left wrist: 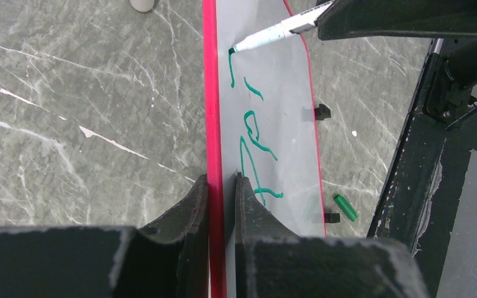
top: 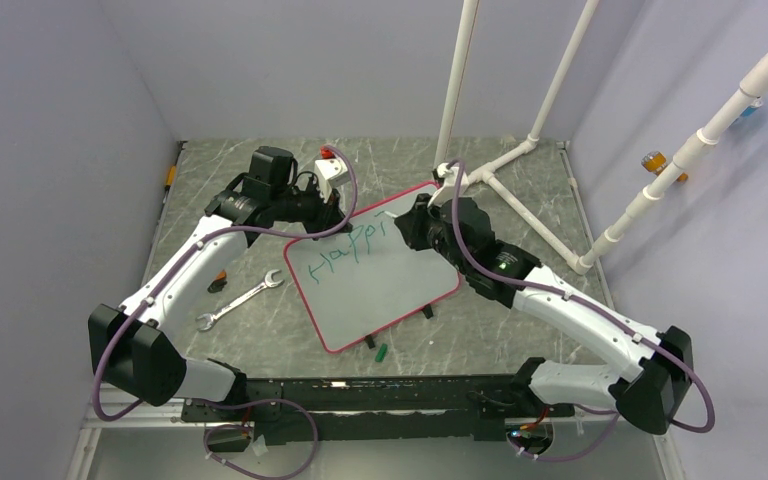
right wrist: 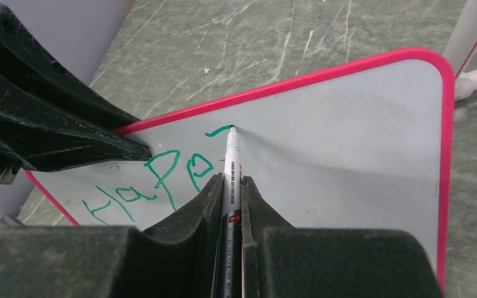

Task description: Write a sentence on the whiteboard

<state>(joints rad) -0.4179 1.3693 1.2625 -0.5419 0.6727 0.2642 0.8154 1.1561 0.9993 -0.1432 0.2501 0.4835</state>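
The grey marbled tabletop [top: 380, 165] carries the whiteboard [top: 380, 290], which sits near the middle between the two arms, turned at an angle. Its red-pink frame runs from the far right corner down to the near edge. A white pipe frame [top: 505, 165] stands on the tabletop just beyond the board's far right corner.

The left claw [left wrist: 222, 180] is clenched on the board's far left edge. One finger is on the outer side of the pink frame, the other lies on the white face, and they pinch the rim between them. The right claw [right wrist: 231, 180] reaches in from the far right corner, its fingers squeezed tight around a marker [right wrist: 231, 155]. The barrel runs out between the fingers and the tip touches the white surface.

A steel wrench [top: 240, 303] lies flat on the tabletop to the left of the board, apart from it.

The sentence [right wrist: 155, 180] so far is green handwriting along the board's far edge reading "Happi". A short fresh stroke sits above the last letter, and the marker tip rests on that stroke.

A black clip foot [left wrist: 322, 112] juts from the board's near edge. A small green cap [top: 381, 351] lies on the tabletop just off that edge.
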